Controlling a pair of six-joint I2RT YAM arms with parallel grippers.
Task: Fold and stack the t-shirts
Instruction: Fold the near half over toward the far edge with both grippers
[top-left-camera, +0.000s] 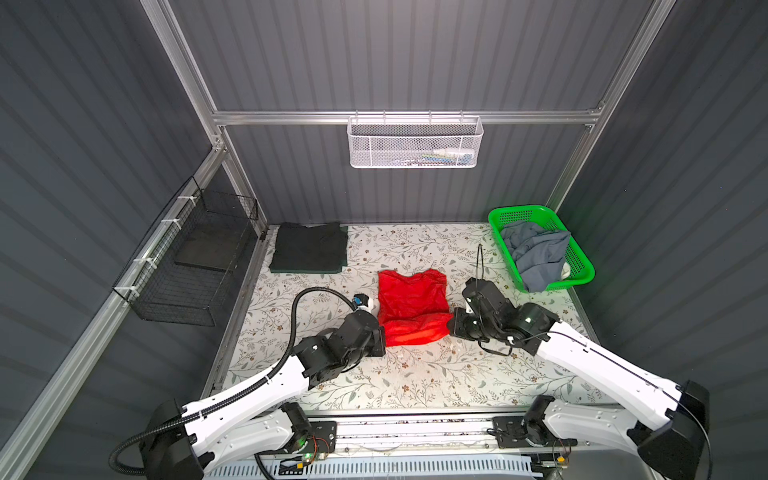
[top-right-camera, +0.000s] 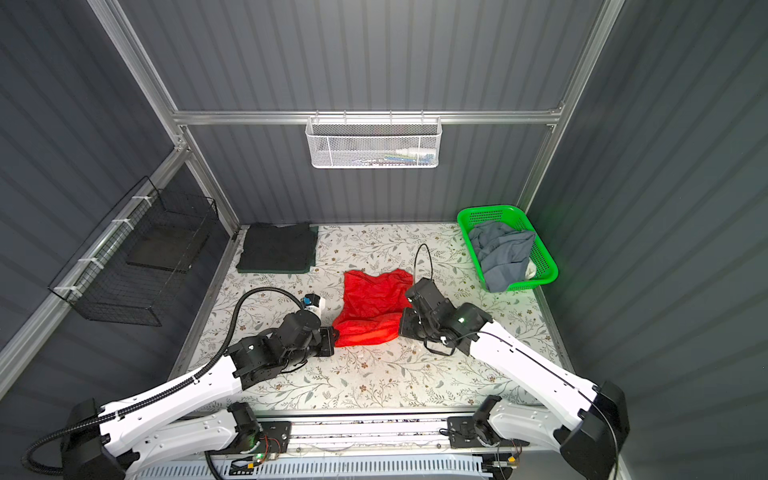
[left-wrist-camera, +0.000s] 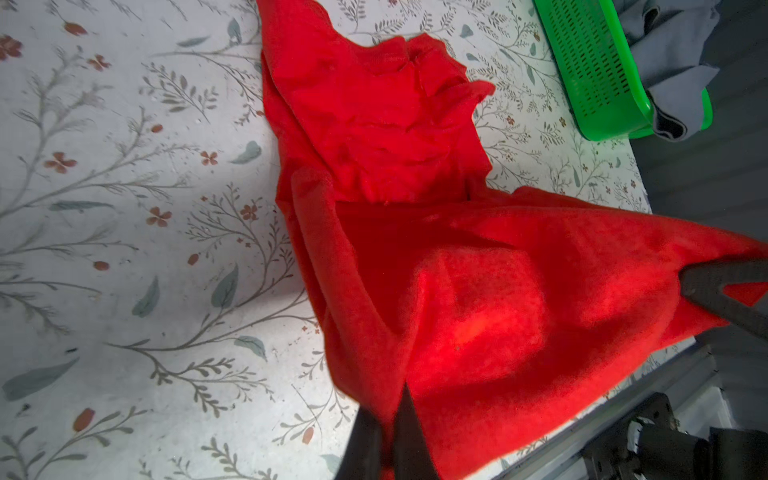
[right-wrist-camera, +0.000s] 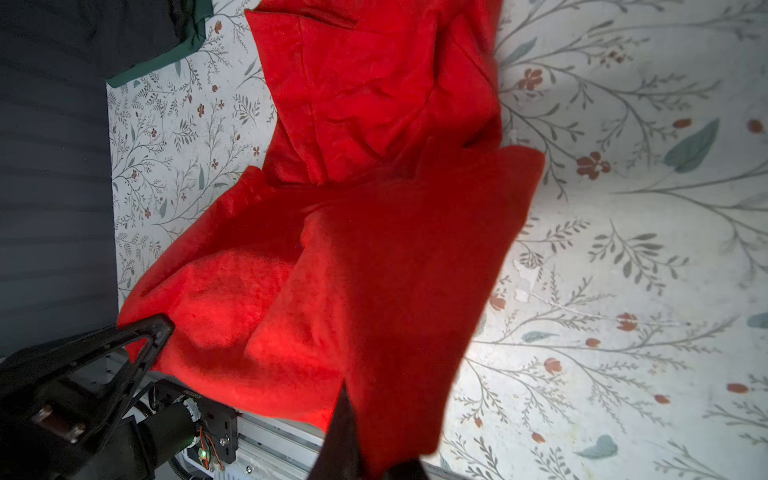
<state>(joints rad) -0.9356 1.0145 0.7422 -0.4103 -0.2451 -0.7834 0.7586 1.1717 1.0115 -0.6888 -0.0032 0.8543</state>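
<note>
Red t-shirt (top-left-camera: 411, 303) at the middle of the table (top-left-camera: 415, 374). Left gripper (left-wrist-camera: 386, 424) and right gripper (right-wrist-camera: 365, 449) each pinch a near hem corner, jaws pressed on cloth, apparently to carry the hem over into a fold.

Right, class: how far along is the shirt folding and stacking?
Done: dark folded shirts stacked back left. In hand: left gripper and right gripper shut on the near edge of the red shirt. Left: finishing it, then the grey-blue shirt in the green basket.

red t-shirt (top-left-camera: 411, 303): 1 | grey-blue t-shirt (top-left-camera: 536, 253): 1 | dark folded t-shirts (top-left-camera: 309, 249): 2
</note>
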